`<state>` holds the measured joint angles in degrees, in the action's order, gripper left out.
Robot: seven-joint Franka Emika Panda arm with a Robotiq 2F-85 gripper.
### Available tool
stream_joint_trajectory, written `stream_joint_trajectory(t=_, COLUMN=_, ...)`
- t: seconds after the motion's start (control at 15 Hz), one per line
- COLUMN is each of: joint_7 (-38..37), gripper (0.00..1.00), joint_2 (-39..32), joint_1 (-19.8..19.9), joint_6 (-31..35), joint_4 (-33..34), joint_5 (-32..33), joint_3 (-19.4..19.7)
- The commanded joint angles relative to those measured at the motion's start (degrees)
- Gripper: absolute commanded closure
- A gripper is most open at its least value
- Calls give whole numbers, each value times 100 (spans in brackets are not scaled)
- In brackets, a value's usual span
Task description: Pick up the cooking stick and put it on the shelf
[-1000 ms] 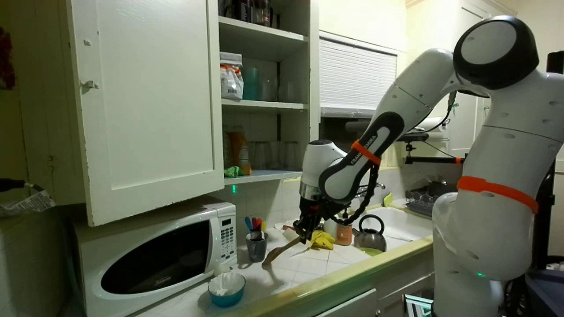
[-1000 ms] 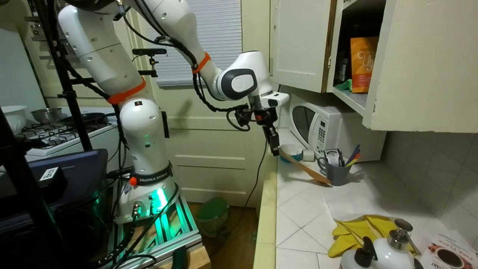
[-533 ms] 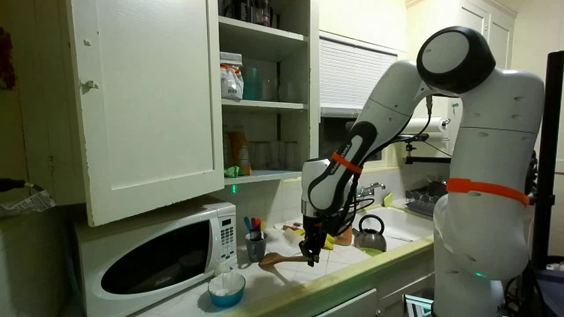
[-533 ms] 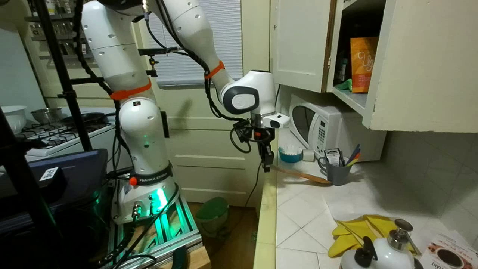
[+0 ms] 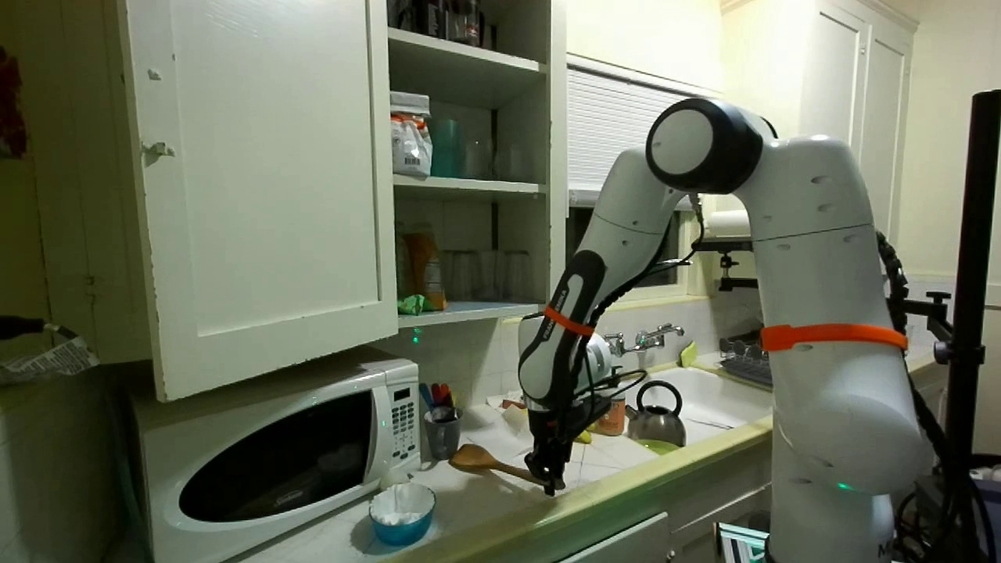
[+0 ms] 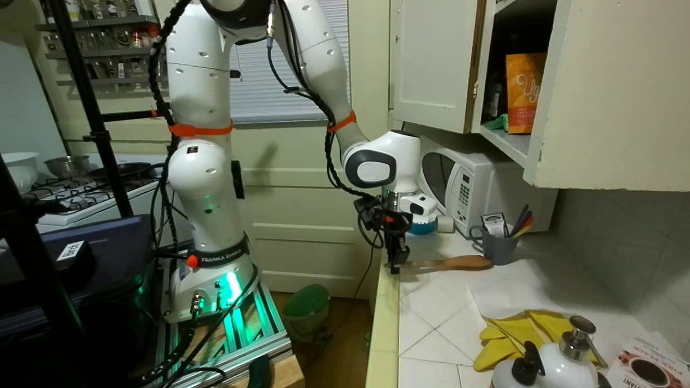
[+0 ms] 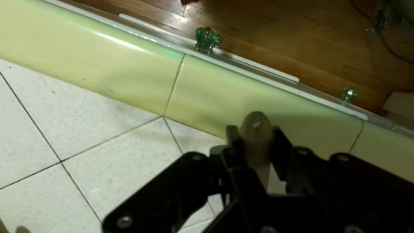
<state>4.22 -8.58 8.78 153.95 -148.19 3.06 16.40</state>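
Note:
The cooking stick (image 5: 478, 459) is light-brown wood with a wide flat end. My gripper (image 5: 550, 485) is around its handle end, low over the counter's front edge. In an exterior view the stick (image 6: 463, 263) lies nearly level, its flat end close to the grey mug; whether it touches the counter I cannot tell. In the wrist view the handle tip (image 7: 257, 129) sits between both fingers of the gripper (image 7: 255, 142); the flat end is hidden there. The shelf (image 5: 469, 314), the lowest white board, is above and behind; it shows in an exterior view (image 6: 506, 144).
A grey mug (image 5: 443, 435) with utensils stands by the microwave (image 5: 281, 453). A blue bowl (image 5: 403, 516) is in front of it. The open cupboard door (image 5: 266, 180) hangs left of the shelf. The shelf bears an orange bag (image 6: 523, 97), a green item and glasses. A kettle (image 5: 657, 422) stands by the sink.
My gripper has moved down and towards the counter's front edge, carrying the stick's handle with it. The stick has swung to lie flatter. The mug has shifted slightly.

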Motion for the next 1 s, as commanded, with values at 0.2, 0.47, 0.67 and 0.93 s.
stream_joint_trajectory(t=0.2, joint_7=186, gripper=18, joint_2=-953, joint_1=292, joint_6=-34, joint_4=826, joint_5=-213, joint_3=-458)
stream_joint_trajectory(t=0.47, joint_7=247, gripper=22, joint_2=-1086, joint_1=399, joint_6=-13, joint_4=1011, joint_5=-313, joint_3=-561)
stream_joint_trajectory(t=0.67, joint_7=1009, gripper=41, joint_2=-935, joint_1=875, joint_6=-321, joint_4=985, joint_5=-934, joint_3=-938)
stream_joint_trajectory(t=0.93, joint_7=1222, gripper=74, joint_2=-893, joint_1=1012, joint_6=-492, joint_4=965, joint_5=-1255, joint_3=-1016)
